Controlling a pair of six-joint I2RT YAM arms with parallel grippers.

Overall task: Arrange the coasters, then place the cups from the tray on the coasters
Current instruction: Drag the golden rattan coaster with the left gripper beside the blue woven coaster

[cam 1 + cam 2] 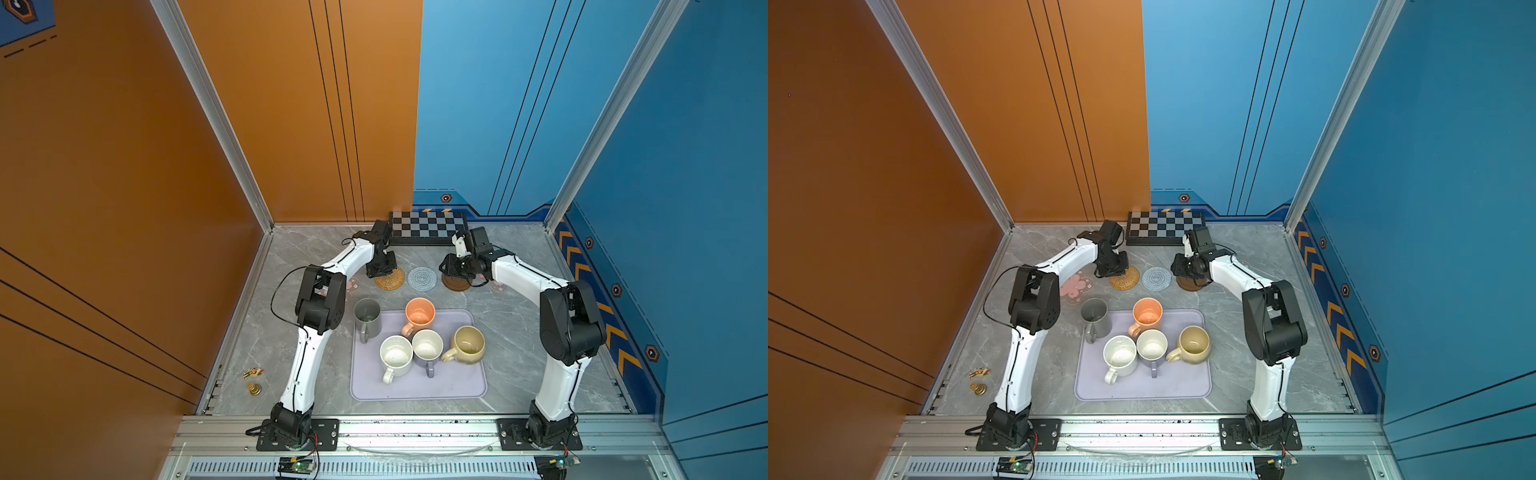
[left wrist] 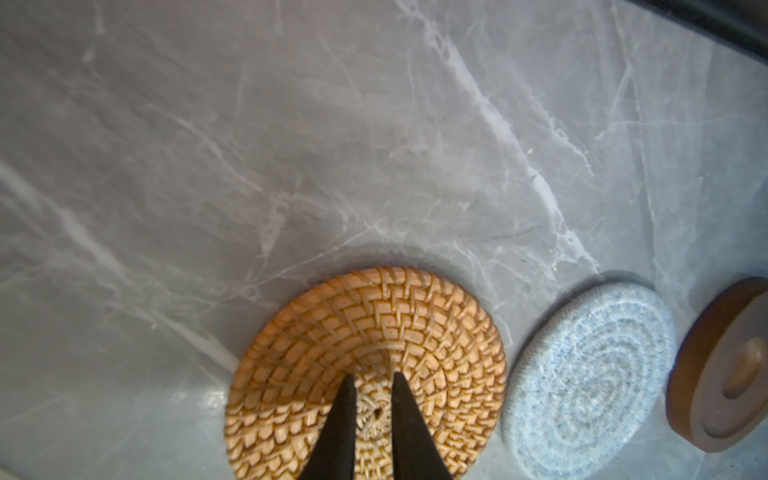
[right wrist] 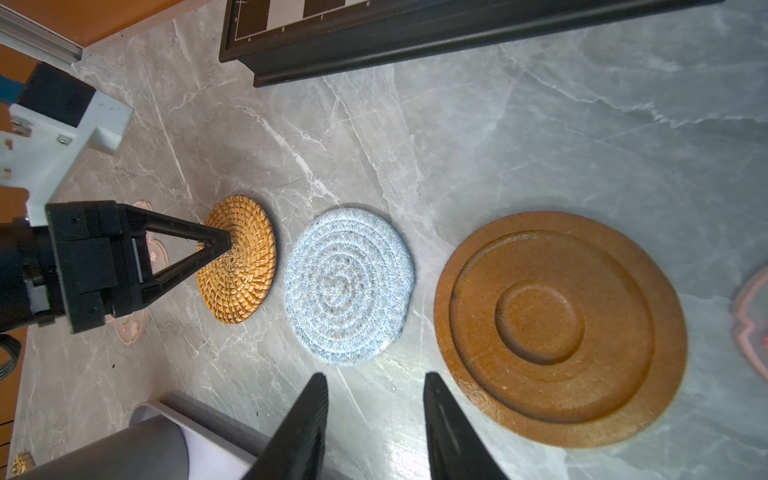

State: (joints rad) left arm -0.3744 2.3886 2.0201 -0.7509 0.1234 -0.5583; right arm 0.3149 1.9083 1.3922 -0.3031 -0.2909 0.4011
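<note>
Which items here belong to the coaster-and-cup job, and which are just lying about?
Job: rattan coaster, spiral coaster, wooden coaster, flower coaster, second flower coaster, lavender tray, grey mug, orange mug, speckled mug, lavender mug, beige mug.
Lying about: checkerboard, small figurine, brass trinket.

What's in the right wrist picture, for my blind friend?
Three coasters sit in a row on a grey table: woven gold, blue spiral, brown wood. The left gripper touches the gold one; the right gripper hangs open.
</note>
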